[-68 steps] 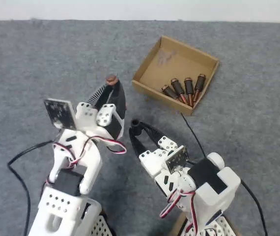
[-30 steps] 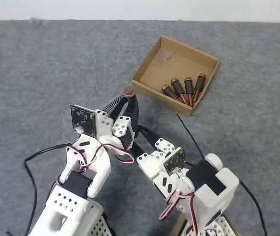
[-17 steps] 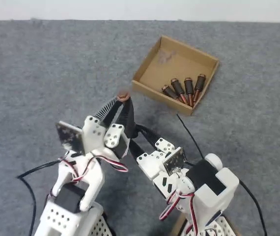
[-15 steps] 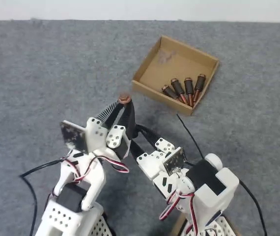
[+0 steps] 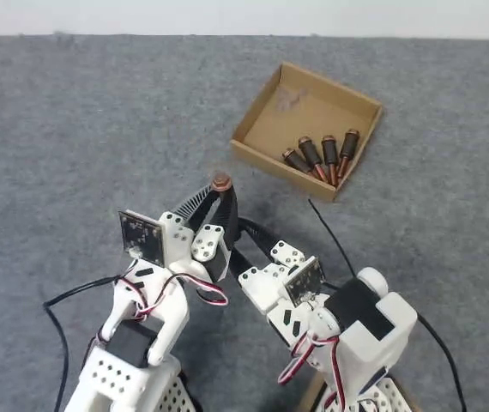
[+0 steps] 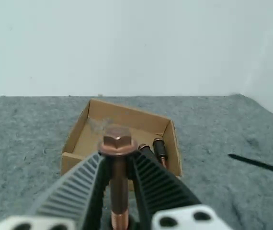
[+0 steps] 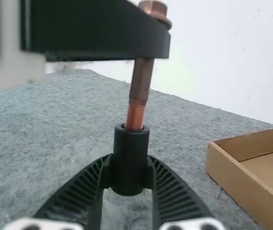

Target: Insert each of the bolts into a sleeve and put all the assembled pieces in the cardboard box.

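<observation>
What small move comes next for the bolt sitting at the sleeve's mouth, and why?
Probably the left gripper should press the bolt straight down, deeper into the sleeve held by the right gripper. Just the threaded tip sits in the sleeve's mouth, most of the shank is exposed, and the bolt tilts only slightly relative to the sleeve.

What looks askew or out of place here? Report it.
Only a slight misalignment: the bolt, held by the left end effector, tilts slightly relative to the upright sleeve in the right end effector, its tip just inside the mouth. Four assembled pieces lie tidily in the cardboard box.
</observation>
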